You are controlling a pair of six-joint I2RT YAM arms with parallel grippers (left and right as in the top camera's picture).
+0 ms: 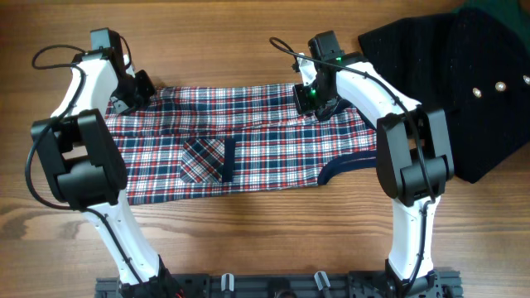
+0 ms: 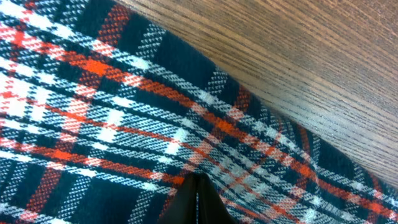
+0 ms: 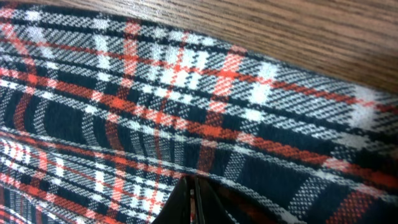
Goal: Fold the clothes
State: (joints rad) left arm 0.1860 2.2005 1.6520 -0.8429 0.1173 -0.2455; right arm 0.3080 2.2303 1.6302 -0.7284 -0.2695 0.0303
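Apparently folding is only starting: the plaid garment (image 1: 257, 136) lies spread, its edge pinched tight under the left tool (image 1: 137, 88) and right tool (image 1: 313, 99).

Wooden table (image 1: 248, 244) carrying clothing.
A plaid garment (image 1: 248, 141) lies spread across the middle; a black garment (image 1: 464, 99) lies right of it, dark green fabric (image 1: 501, 15) beyond.

Wood-grain table (image 1: 248, 248). A black garment (image 1: 447, 83) is spread out at the far right with a couple of small shiny studs (image 1: 477, 93) on it. A bit of dark green fabric (image 1: 507, 16) pokes in at the top right corner, touching the black one. A black rail (image 1: 273, 285) runs along the near edge.
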